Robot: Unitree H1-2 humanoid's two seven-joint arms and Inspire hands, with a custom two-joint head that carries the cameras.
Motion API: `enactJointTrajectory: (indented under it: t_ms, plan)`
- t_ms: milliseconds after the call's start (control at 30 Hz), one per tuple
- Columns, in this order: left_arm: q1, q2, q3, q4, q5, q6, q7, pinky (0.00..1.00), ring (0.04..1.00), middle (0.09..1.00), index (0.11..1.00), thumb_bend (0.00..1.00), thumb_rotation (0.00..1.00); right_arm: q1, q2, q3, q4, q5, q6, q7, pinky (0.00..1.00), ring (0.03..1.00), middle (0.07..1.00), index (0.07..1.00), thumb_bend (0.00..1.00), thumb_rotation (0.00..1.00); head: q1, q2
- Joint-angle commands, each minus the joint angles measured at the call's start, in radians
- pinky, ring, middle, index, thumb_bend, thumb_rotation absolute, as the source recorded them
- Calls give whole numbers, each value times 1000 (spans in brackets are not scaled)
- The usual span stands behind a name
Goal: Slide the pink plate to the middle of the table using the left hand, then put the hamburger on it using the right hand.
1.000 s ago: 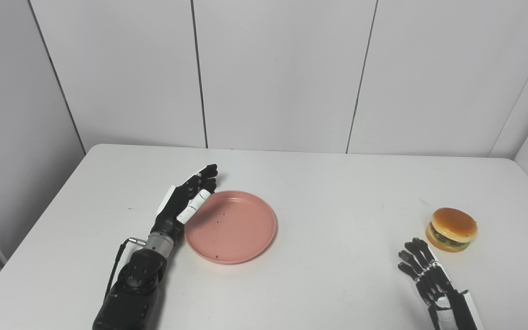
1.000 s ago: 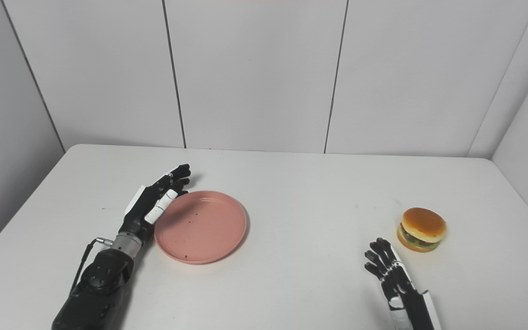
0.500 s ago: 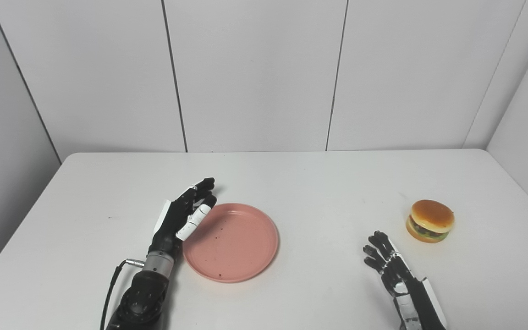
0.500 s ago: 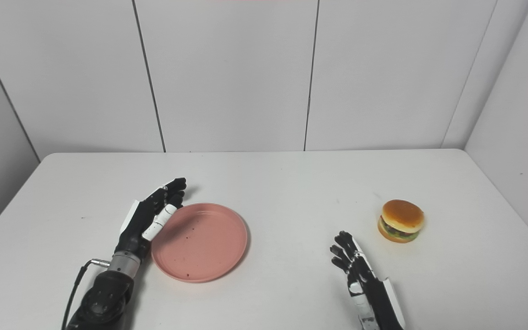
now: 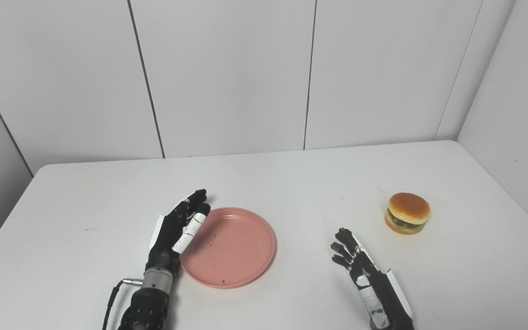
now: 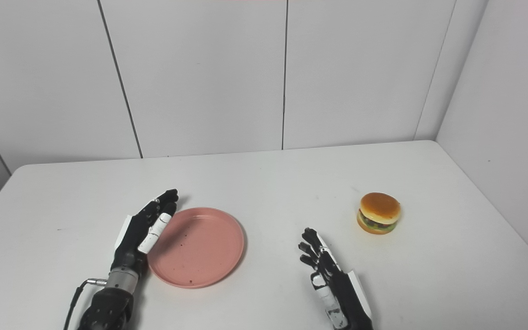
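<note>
Both forearms are cut off by the bottom edge.

No text, label, brand, number or sign can be read anywhere in either view.
</note>
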Motion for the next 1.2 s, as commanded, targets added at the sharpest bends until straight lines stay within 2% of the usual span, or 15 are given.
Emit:
enactJointTrajectory:
  t_ms: [0,367,800,967,1167]
  plan:
    - [35,-26,-14,22,-8,7,6,797,858,853,783,813,804,10,32,23,18,-11,51,4,878,905,943,941,867,1000,-5,3]
    - [39,-62,-22,19,-13,30,7,802,866,858,778,871,808,6,40,37,9,-31,57,-8,875,908,941,947,891,1000,-32,8]
    - [23,-57,-23,37,-24,26,3,818,874,867,787,881,818,-7,35,38,27,-61,31,-33,872,911,946,956,869,1000,-66,12]
    - [18,-46,-15,43,-40,22,-5,809,876,873,795,843,830,15,68,-1,-68,26,91,-61,890,912,941,941,904,998,-72,11]
    - [8,-31,-6,60,-68,18,-21,837,877,867,795,824,821,7,57,-18,-212,47,146,-84,895,912,930,931,934,998,-92,8]
